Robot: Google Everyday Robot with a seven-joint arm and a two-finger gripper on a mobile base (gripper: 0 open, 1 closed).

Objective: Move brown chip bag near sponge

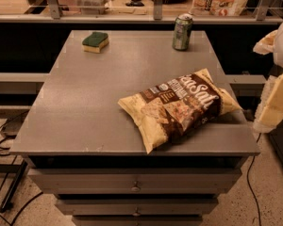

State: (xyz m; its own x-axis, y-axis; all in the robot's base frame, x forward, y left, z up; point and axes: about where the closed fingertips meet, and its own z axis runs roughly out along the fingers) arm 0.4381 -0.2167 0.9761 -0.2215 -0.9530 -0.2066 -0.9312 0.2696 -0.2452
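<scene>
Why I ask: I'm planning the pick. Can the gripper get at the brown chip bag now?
Probably yes. The gripper hangs beside the table on its right, close to the brown chip bag, which lies uncovered on the near right corner; the can and sponge stand far back.

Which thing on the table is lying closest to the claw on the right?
The chip bag, flat at the near right corner beside the claw. The can stands at the far edge; the sponge sits far left.
</scene>
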